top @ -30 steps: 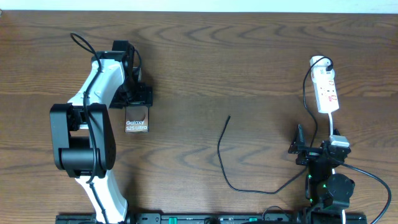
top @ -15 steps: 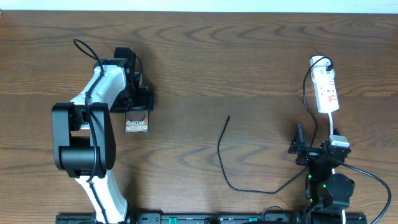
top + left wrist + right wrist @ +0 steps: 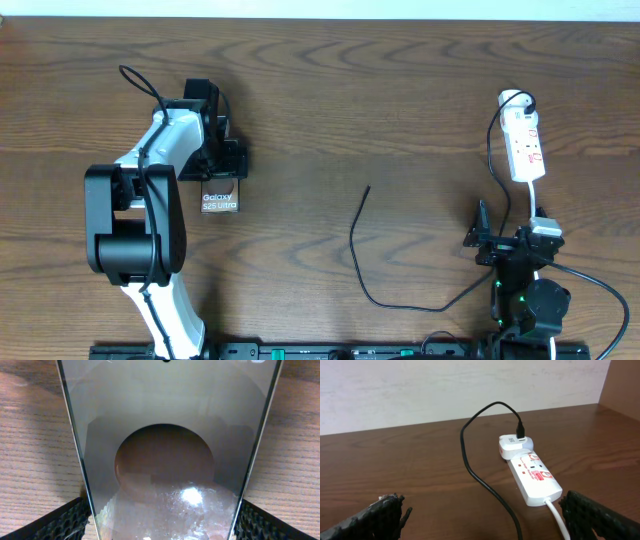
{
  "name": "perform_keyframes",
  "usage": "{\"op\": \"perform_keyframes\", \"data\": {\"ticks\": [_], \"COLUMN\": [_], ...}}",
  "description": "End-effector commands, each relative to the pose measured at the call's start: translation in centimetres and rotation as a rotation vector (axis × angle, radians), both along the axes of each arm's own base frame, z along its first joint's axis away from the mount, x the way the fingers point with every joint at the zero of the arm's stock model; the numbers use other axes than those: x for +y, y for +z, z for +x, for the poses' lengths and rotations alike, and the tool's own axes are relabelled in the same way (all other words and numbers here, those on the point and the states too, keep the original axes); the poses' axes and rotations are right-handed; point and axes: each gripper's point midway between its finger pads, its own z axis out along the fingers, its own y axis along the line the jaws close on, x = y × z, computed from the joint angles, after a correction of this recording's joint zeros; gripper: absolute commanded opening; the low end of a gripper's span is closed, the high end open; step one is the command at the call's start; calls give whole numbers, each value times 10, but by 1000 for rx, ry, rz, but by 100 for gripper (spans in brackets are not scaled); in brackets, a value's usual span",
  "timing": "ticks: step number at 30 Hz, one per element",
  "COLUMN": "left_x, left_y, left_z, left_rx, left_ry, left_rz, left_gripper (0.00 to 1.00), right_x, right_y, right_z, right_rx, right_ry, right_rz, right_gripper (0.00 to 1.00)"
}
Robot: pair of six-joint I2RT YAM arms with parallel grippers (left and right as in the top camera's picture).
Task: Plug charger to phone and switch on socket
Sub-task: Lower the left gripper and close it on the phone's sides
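- Right pincer, far right of the phone and nearer the robot: jaws wide apart, empty. It has not moved in the last second.
- Charger, right of the phone and well apart from it: the thin black cable is unchanged, lying loose on the tabletop. Its plug tip is free and points away from the robot.
- Phone: it has stayed in place. It is a dark slab with white "Galaxy S25 Ultra" lettering. In the left wrist view it shows a glossy, reflective face with thin pale edges and a dark round patch.
- Left pincer, over the phone's far end: the arm has shifted slightly. Jaws are spread, one finger beside each long edge; contact cannot be told. This probably prepares a grasp; plugging in has not begun.
- Socket, far right of the phone and beyond it: unchanged; switch position unreadable.
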Motion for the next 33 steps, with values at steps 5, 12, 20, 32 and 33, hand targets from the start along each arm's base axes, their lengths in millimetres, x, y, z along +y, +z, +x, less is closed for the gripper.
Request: {"op": "perform_keyframes", "data": {"ticks": [5,12,20,32,33], "left_x": [3,4,4,4,4], "left_y": [-2,-8,-11,-11,-11], "left_z": [-4,-11,-12,-12,-12], "left_rx": [13,26,24,24,24], "left_ry": [-3,-4,-4,-4,-4], "left_rz": [16,17,17,17,17], "left_gripper": [91,91,91,91,90], "right_x": [0,0,0,0,0], "right_y": [-1,-1,-1,-1,-1], "right_z": [0,0,0,0,0], "right_rx": [4,4,4,4,4], "right_ry": [-1,-1,-1,-1,-1], "right_rz": [-15,-15,-16,-16,-16], "right_gripper": [99,99,99,99,99]}}
